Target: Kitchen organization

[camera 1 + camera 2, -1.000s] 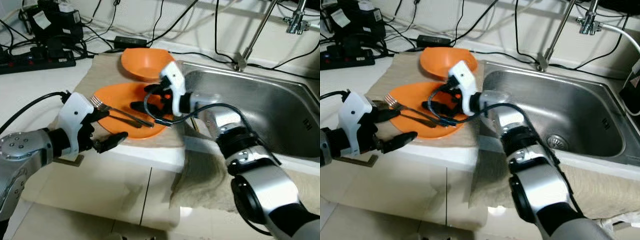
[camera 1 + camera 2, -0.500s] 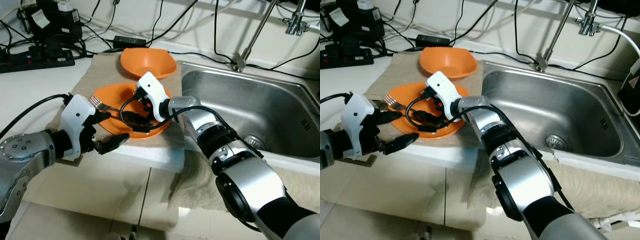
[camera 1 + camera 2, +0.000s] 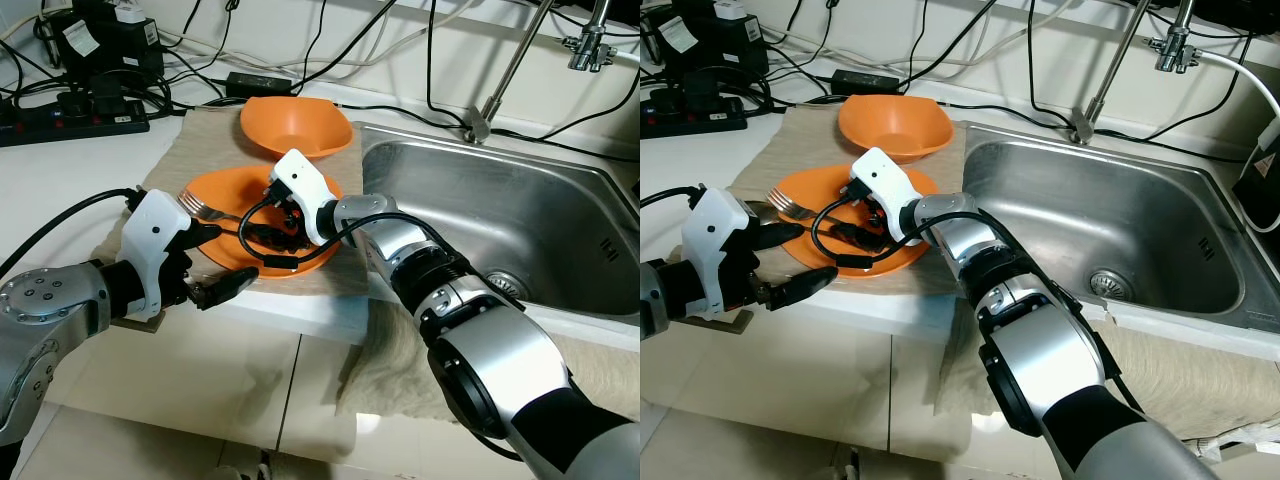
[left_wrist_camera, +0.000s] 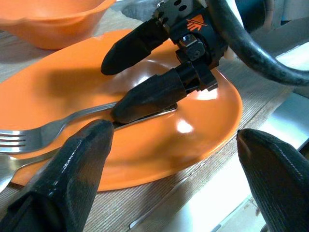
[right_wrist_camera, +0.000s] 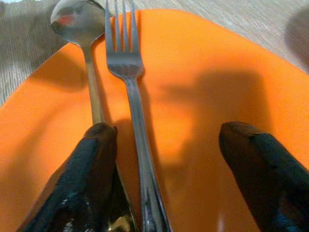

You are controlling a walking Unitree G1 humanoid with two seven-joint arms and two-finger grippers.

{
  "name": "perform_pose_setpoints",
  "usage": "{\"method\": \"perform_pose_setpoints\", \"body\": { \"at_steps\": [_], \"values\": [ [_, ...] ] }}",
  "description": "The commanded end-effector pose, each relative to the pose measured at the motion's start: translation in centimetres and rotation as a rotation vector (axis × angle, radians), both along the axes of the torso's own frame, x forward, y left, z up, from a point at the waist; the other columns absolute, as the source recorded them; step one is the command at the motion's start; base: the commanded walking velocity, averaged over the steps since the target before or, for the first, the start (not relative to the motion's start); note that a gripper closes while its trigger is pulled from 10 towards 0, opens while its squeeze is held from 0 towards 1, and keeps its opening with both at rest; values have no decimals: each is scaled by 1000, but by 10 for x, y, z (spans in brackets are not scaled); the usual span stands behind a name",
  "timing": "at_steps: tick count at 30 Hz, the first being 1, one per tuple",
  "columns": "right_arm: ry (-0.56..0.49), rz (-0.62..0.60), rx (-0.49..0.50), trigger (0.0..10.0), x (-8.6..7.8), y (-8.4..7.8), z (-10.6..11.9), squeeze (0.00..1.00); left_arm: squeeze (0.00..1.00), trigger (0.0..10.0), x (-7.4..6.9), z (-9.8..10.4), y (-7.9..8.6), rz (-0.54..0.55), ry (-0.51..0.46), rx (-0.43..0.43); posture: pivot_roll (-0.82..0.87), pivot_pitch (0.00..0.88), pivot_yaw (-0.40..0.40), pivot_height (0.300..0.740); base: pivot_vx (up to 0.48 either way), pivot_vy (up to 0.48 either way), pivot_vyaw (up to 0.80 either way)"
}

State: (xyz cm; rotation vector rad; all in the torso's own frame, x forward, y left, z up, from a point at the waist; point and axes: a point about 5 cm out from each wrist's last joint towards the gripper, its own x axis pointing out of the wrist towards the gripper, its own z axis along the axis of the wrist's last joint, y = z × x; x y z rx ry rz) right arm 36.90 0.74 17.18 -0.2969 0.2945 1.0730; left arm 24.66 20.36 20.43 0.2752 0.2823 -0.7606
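The orange plate [image 3: 262,222] is lying on a beige cloth [image 3: 180,160] on the desk [image 3: 60,170], just beside the steel sink [image 3: 520,220]. A fork [image 5: 129,111] and a spoon [image 5: 82,43] are resting side by side on the plate, their heads pointing past its edge toward the left gripper [image 3: 212,262].

The right gripper [image 5: 164,159] is reaching low over the plate with its jaws standing wide apart, holding nothing; the fork handle is running between the fingers, and one finger [image 4: 145,99] is sitting on the cutlery handles.

The left gripper is hovering at the desk's front edge, near the plate, its jaws spread wide and empty.

An orange bowl [image 3: 295,125] is sitting upright on the cloth behind the plate. Black cables and a power strip [image 3: 75,112] are lying along the back of the desk.
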Motion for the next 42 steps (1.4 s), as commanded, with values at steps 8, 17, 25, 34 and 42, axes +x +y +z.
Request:
{"method": "perform_pose_setpoints", "body": {
  "at_steps": [8, 17, 25, 34, 42],
  "values": [
    [130, -16, -14, 0, 2, -13, -7, 0, 0, 10000, -2, 5, -5, -27, -11, -3, -5, 0, -133, 740, 0, 0, 0],
    [196, -48, 12, 0, 3, -22, -12, 0, 0, 10000, -2, 5, -8, -40, -9, -11, -9, 0, -130, 740, 0, 0, 0],
    [217, -64, 47, 0, 4, -25, -11, 0, 0, 10000, 0, 5, -10, -41, -14, -16, -10, 0, -128, 740, 0, 0, 0],
    [212, -53, 217, 0, 10, -27, 9, 0, 0, 10000, 1, 6, -11, -38, -21, -21, -10, 0, -127, 740, 0, 0, 0],
    [167, -33, 360, 0, 19, -43, 40, 0, 0, 10000, 3, 9, -11, -37, -34, -28, -14, 0, -122, 740, 0, 0, 0]
  ]
}}
